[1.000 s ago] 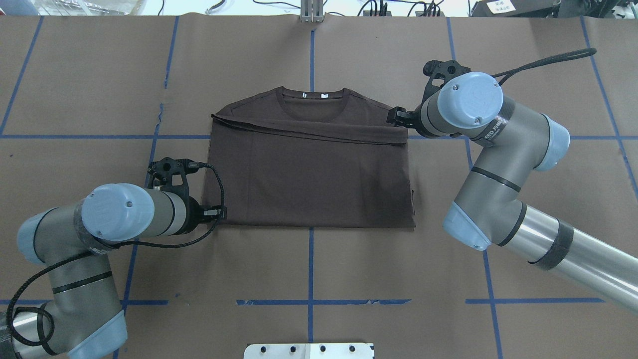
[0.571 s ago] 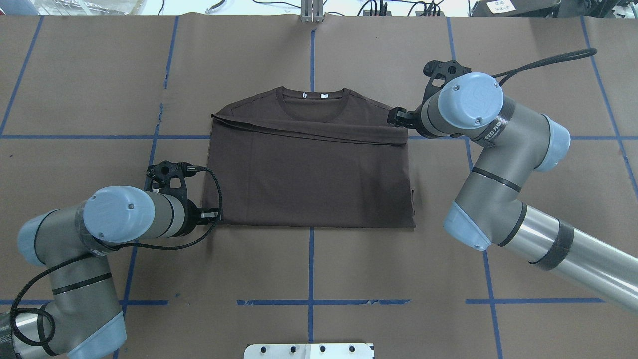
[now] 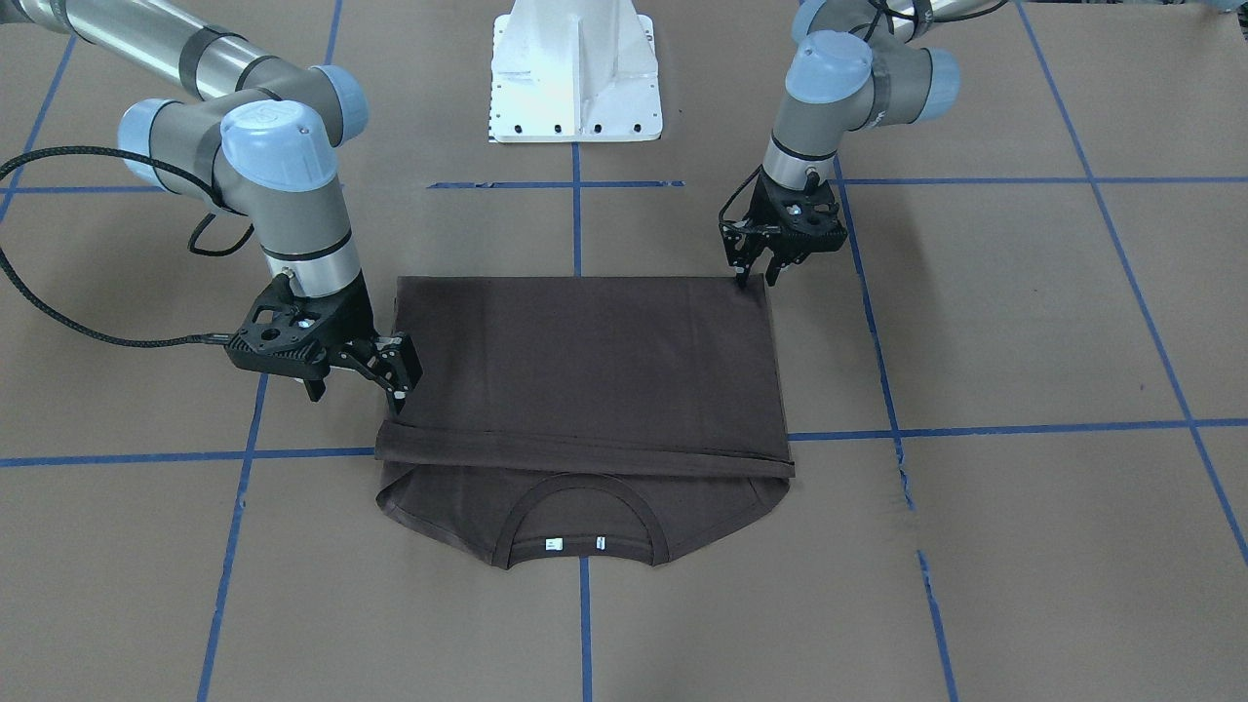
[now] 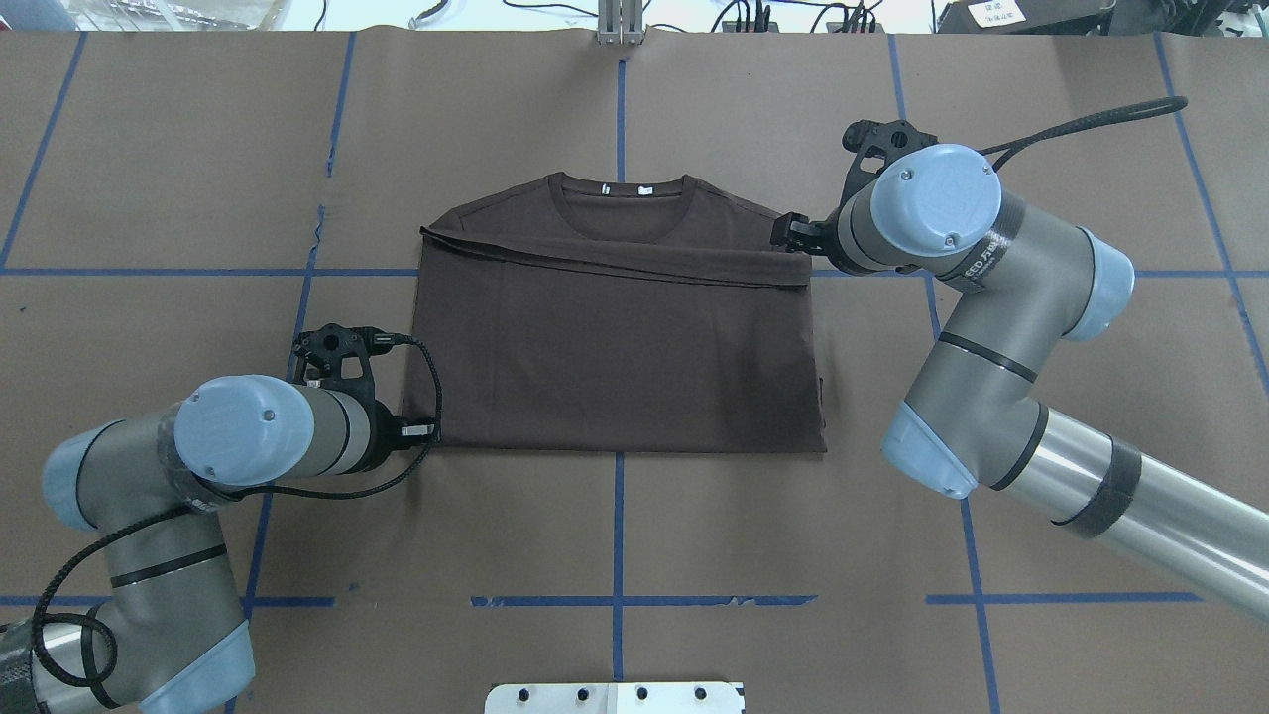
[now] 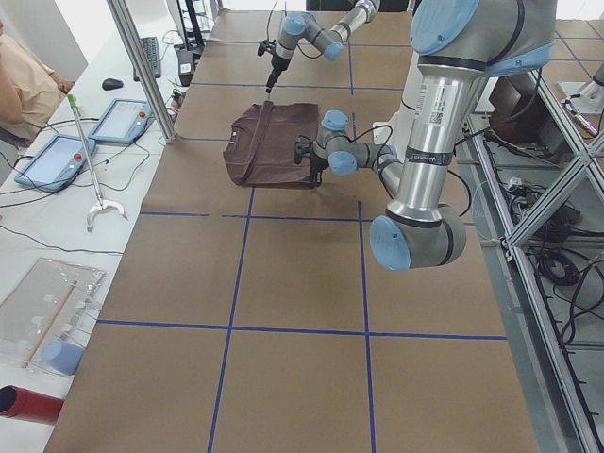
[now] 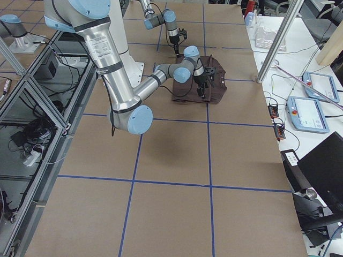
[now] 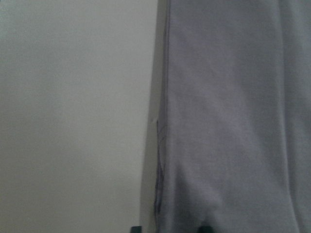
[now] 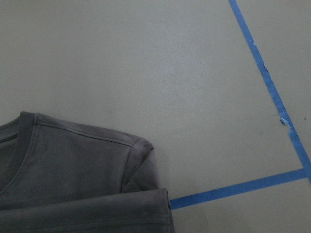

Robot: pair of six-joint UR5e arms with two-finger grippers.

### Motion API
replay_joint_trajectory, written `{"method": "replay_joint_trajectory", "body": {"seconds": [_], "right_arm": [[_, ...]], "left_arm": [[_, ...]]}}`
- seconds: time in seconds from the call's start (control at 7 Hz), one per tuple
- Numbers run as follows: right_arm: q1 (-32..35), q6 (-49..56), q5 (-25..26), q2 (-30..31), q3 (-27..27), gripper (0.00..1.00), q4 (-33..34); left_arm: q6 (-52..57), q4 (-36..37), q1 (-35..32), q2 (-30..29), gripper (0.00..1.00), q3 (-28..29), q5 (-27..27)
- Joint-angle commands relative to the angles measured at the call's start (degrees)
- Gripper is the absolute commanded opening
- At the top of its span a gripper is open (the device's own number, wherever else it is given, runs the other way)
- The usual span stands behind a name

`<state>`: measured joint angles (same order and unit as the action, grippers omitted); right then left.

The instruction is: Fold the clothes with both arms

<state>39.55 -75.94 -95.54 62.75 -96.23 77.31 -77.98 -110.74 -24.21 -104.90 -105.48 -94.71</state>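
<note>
Dark brown T-shirt lies flat mid-worktop. Hem is folded up over the chest, collar on the far side from the robot. The folded panel's long axis runs left-right.

Left end effector is at the near-left corner, pointing down and released. Left wrist view shows the fingertips apart with the shirt's side edge running between them, nothing clamped.

Right end effector is at the diagonally opposite corner, far-right, just beside the end of the folded-over hem edge. The shirt lies to its left. It's released, not pinching the hem.

Key relation: the two effectors are on diagonal corners, not on a shared edge.

My read: the first fold is done. A second fold across the long axis needs both grips on one short side. The left arm is nearer the left side, the right arm nearer the right side, so one arm must relocate.
</note>
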Motion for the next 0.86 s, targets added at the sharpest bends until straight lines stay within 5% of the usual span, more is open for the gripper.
{"method": "replay_joint_trajectory", "body": {"seconds": [0.0, 0.71], "right_arm": [[0.0, 0.0, -0.1, 0.0, 0.2, 1.0, -0.1], [-0.1, 0.0, 0.0, -0.1, 0.3, 1.0, 0.0]], "left_arm": [[-0.1, 0.0, 0.4, -0.1, 0.04, 0.1, 0.0], [8.1, 0.5, -3.7, 0.5, 0.0, -0.5, 0.1]]}}
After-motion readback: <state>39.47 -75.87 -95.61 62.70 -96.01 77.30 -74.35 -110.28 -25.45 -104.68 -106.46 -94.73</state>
